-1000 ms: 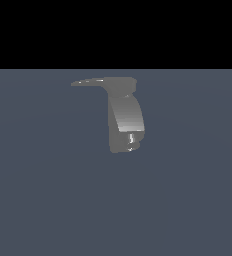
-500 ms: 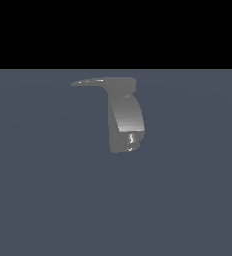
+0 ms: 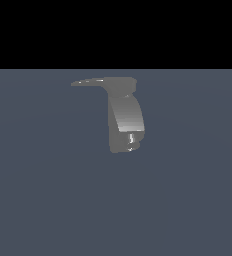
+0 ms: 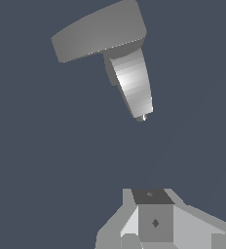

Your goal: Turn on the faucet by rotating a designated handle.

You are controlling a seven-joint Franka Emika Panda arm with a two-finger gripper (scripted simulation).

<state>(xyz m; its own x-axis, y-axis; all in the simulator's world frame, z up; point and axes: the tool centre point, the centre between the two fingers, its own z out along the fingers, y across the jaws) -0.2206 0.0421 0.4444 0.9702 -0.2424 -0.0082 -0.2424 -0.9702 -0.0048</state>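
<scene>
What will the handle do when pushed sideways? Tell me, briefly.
The handle is a thin flat lever on top of the faucet, so it probably swings stiffly rather than bending. Its glossy metallic look suggests a finger could slip along it. The gripper is well clear of it.

wrist view: gripper (image 4: 156, 221) cropped at edge; fingers unseen (spread unclear) | exterior: arm absent

The small grey metallic faucet (image 3: 124, 122) with its chunky, glossy curved body stands alone on the flat slate-grey floor, just above the middle of the exterior view. Its thin flat grey lever handle (image 3: 90, 82) sticks out level from the top toward nine o'clock, tapering to a point.
</scene>
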